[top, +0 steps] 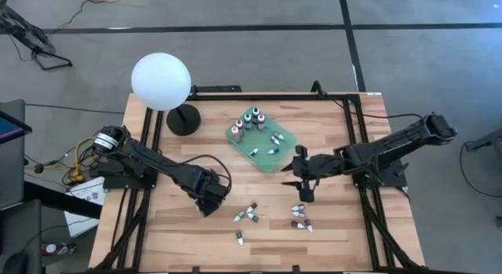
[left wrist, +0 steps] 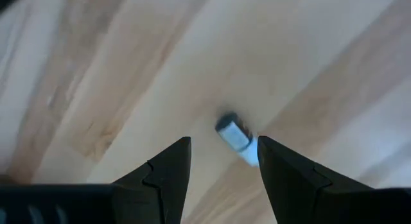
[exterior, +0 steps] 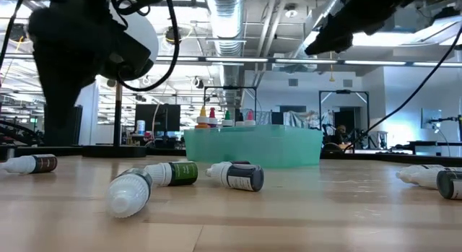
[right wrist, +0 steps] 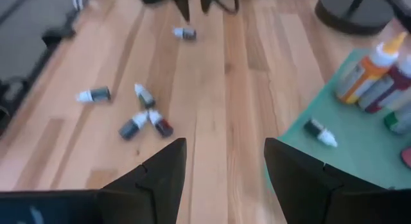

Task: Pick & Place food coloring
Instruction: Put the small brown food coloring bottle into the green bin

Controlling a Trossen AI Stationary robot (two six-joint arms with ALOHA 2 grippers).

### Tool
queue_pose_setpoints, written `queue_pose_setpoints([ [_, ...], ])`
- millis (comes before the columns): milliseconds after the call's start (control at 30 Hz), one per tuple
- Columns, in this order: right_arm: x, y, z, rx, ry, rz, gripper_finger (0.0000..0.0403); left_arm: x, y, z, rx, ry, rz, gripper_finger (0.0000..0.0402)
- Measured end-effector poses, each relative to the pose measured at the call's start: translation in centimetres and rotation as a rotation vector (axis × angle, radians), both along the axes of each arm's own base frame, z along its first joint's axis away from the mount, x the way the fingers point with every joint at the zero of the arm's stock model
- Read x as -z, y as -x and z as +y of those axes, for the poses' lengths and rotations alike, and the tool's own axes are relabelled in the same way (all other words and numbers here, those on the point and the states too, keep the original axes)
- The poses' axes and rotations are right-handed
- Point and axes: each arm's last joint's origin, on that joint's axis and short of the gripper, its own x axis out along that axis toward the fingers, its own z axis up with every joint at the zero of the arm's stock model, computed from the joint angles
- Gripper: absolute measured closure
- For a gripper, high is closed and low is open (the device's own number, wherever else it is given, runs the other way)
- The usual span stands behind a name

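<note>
Lying bottle (left wrist: 234, 137) beneath open left pincer (left wrist: 223, 161).

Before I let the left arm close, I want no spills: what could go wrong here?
1. The small bottle lies off-centre, close to one finger of the open left pincer; closing could flick it away instead of gripping it.
2. Some of the loose bottles lie close together, so a pick there could knock neighbours rolling across the table.

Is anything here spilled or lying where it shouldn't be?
Nothing looks spilled or broken. Several small food coloring bottles lie tipped on their sides on the bare wooden table, outside the green tray, where others stand upright. Both pincers hold nothing.
</note>
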Motion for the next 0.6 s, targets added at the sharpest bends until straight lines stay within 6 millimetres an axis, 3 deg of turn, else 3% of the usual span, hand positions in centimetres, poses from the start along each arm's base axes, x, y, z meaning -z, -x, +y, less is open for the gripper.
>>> queue_pose_setpoints([
  [333, -1.2, 0.5, 1.3, -0.057, -0.025, -0.086, 0.0200, 0.3, 0.3, 0.0, -0.228, -0.065, -0.003, 0.0229],
  [600, -1.2, 0.8, 1.7, -0.080, -0.017, -0.082, 0.0199, 3.0, 1.4, -0.1, -0.318, -0.033, 0.002, 0.0229],
])
